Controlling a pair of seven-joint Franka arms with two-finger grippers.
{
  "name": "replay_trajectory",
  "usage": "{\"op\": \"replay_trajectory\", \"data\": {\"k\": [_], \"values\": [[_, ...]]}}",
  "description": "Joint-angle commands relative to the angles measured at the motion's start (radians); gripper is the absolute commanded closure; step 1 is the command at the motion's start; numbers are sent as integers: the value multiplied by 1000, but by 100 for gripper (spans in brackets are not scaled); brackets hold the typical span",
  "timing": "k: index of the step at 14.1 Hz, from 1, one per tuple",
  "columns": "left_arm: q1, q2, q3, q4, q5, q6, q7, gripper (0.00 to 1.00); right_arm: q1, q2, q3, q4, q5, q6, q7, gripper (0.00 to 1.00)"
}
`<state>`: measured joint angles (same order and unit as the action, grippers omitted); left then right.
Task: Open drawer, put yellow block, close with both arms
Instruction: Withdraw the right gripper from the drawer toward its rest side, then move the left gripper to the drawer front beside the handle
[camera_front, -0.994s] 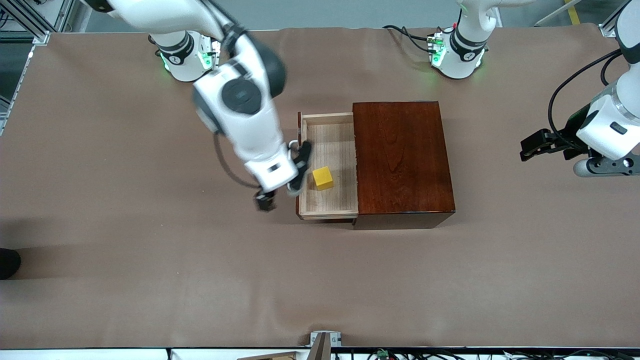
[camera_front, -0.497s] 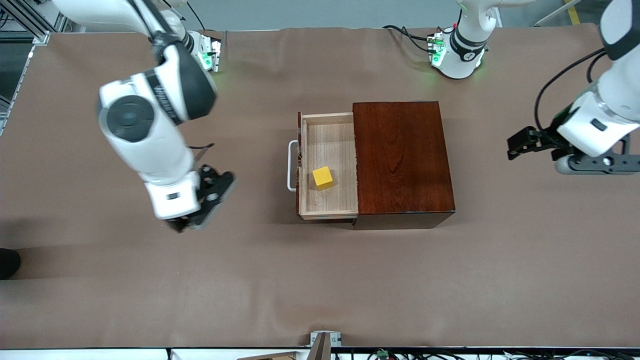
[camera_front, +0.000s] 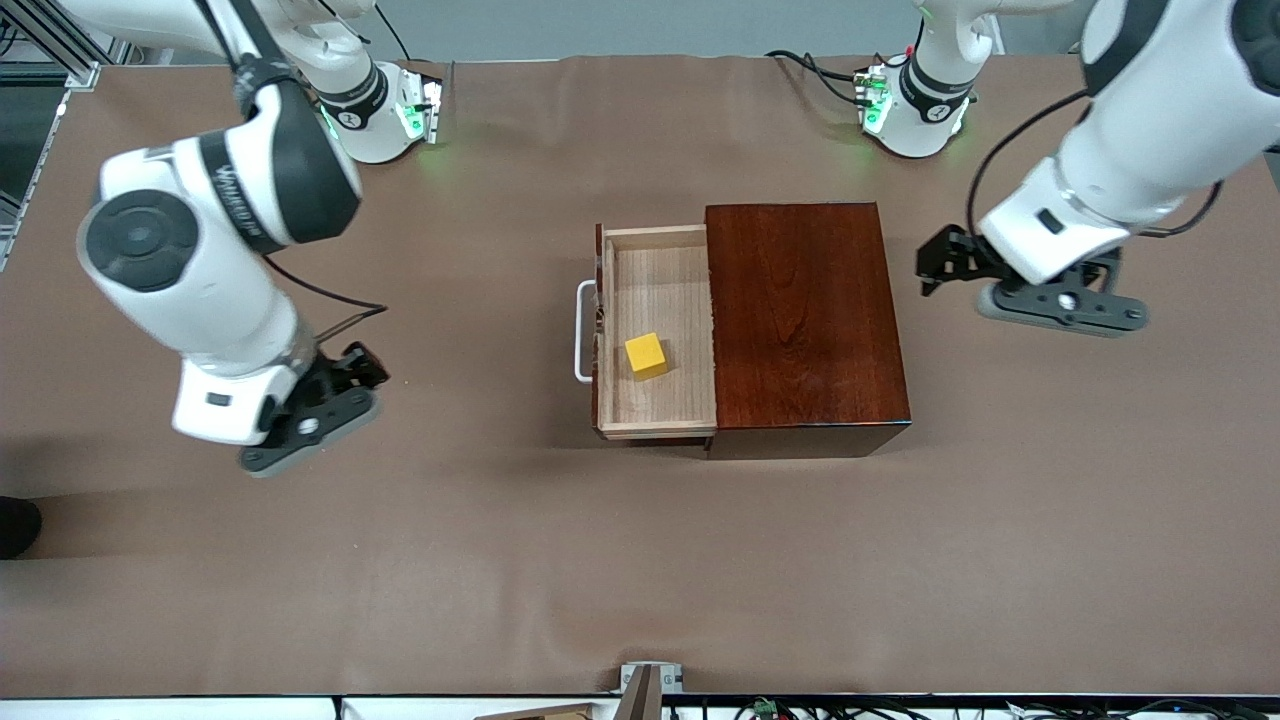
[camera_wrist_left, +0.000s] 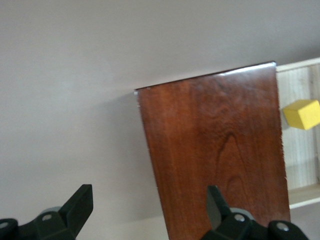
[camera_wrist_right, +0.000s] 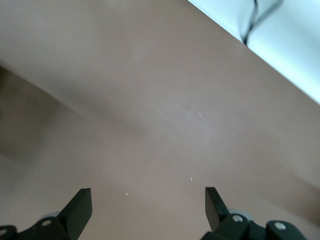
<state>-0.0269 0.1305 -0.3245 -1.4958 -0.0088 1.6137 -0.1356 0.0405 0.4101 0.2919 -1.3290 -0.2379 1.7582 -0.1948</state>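
Observation:
The drawer (camera_front: 660, 290) stands pulled out of the dark reddish-brown box (camera_front: 805, 315), with its white handle (camera_front: 580, 330) toward the right arm's end of the table. The yellow block (camera_front: 646, 355) lies in the drawer, in the half nearer the front camera. My right gripper (camera_front: 358, 368) hangs open over bare table, well clear of the handle and holding nothing. My left gripper (camera_front: 938, 262) is open beside the box's closed end. In the left wrist view the left gripper (camera_wrist_left: 148, 200) looks over the box (camera_wrist_left: 215, 150) to the yellow block (camera_wrist_left: 301, 113). The right gripper (camera_wrist_right: 147, 200) sees tabletop and a bright strip beyond its edge.
The brown table covering (camera_front: 640, 560) stretches round the box. Both arm bases (camera_front: 375, 110) (camera_front: 915, 105) glow green along the edge farthest from the front camera. A small bracket (camera_front: 648, 685) sits at the nearest edge.
The right arm has swung away from the drawer handle toward its own end of the table. The left arm has moved in toward the box. Drawer and block have stayed put.

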Motion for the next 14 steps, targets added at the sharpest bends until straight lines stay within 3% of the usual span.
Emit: {"op": "replay_trajectory", "data": {"k": [1,6,10,14], "values": [[4,11,-54,8,15,2,10,0,-79,-66,24,-32,38,-74,40,0],[-94,40,-85,20,29,25,36,0,-171,-128,24,-32,135,-163,80,0],[-249,131,-122,144,16,35,175,0,-214,-166,24,-32,152,-212,81,0],[-422,273,-116,213,21,208,287,0,-258,-186,24,-27,180,-218,110,0]]}}
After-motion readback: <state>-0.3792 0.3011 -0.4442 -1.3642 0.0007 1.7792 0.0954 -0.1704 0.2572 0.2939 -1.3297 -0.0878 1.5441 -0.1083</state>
